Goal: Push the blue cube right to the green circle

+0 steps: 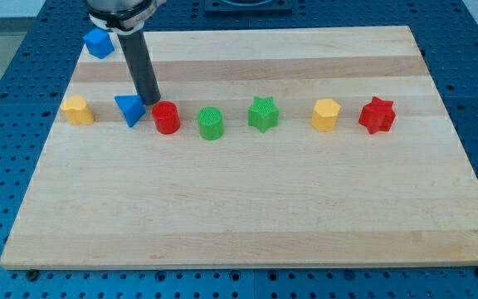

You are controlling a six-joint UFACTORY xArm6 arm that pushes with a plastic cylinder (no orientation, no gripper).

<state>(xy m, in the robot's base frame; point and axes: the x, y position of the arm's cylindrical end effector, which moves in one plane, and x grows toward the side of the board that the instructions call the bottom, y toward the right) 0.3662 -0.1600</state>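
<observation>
The blue cube (pixel 99 42) sits at the board's top left corner. The green circle (pixel 211 123) stands in a row of blocks across the board's middle, well down and to the view's right of the cube. My tip (pixel 152 102) is low in that row, between the blue triangle (pixel 129 109) and the red circle (pixel 166 118), close to both. The tip is below and to the right of the blue cube, not touching it.
The row also holds a yellow block (pixel 77 110) at the left, a green star (pixel 263 114), a yellow hexagon (pixel 325 115) and a red star (pixel 378 115). The wooden board (pixel 247 216) lies on a blue perforated table.
</observation>
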